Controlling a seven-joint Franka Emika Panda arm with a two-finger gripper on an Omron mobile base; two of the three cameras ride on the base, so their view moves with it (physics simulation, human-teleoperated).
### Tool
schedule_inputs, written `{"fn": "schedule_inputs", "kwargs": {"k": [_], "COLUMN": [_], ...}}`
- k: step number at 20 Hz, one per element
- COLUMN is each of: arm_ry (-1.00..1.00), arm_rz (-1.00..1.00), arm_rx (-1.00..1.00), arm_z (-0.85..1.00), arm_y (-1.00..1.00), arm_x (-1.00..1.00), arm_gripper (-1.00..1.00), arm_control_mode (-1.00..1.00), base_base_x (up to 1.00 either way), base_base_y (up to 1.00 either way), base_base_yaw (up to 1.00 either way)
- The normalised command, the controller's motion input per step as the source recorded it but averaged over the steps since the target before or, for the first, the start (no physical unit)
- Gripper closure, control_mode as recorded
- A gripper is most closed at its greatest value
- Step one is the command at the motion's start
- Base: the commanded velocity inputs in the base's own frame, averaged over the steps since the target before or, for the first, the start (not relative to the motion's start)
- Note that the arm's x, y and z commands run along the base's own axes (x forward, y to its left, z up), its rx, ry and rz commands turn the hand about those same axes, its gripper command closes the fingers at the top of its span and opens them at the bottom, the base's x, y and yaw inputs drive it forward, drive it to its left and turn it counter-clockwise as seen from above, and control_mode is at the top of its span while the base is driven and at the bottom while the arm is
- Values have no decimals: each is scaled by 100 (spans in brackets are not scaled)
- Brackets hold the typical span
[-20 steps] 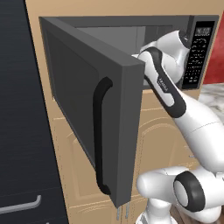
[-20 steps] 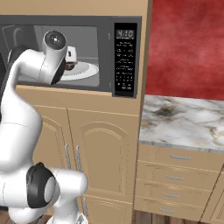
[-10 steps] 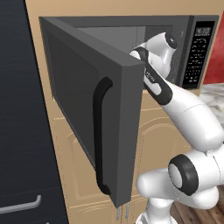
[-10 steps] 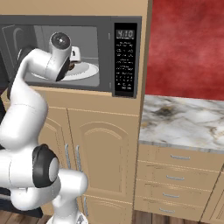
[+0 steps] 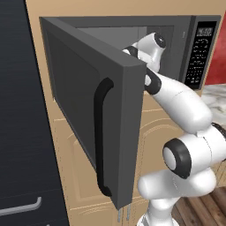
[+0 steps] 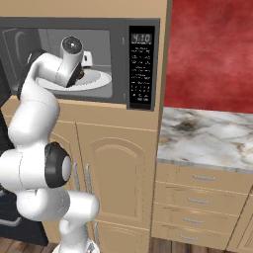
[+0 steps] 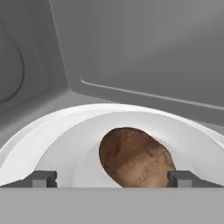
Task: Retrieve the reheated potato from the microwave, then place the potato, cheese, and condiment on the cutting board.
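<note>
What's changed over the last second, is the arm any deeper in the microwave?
Yes. The arm has reached further into the microwave, bringing the end effector down over the white plate. Its open fingers now flank the potato, with nothing gripped yet. The door stays wide open; potato and plate look unmoved.

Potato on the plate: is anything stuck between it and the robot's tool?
Nothing visible. In the hand view the open tool sits right at the potato on the white plate, one fingertip on each side, with no other object between them.
</note>
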Motion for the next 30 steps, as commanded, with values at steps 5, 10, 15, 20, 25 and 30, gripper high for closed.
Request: {"fn": "schedule_inputs", "kwargs": {"k": [5, 10, 15, 20, 25, 30], "arm_ry": [0, 0, 0, 0, 0, 0], "arm_rz": [1, 5, 8, 5, 4, 5], "arm_rx": [0, -1, -4, -3, -5, -2], "arm_z": [-5, -13, -21, -23, -27, -24], "arm_y": [5, 1, 0, 3, 2, 7], "arm_x": [50, 26, 4, 8, 14, 19], "arm_gripper": [-100, -100, -100, -100, -100, 100], "arm_control_mode": [-100, -100, -100, -100, -100, -100], "base_base_x": [0, 0, 0, 0, 0, 0], "base_base_y": [0, 0, 0, 0, 0, 0], "base_base_yaw": [0, 0, 0, 0, 0, 0]}}
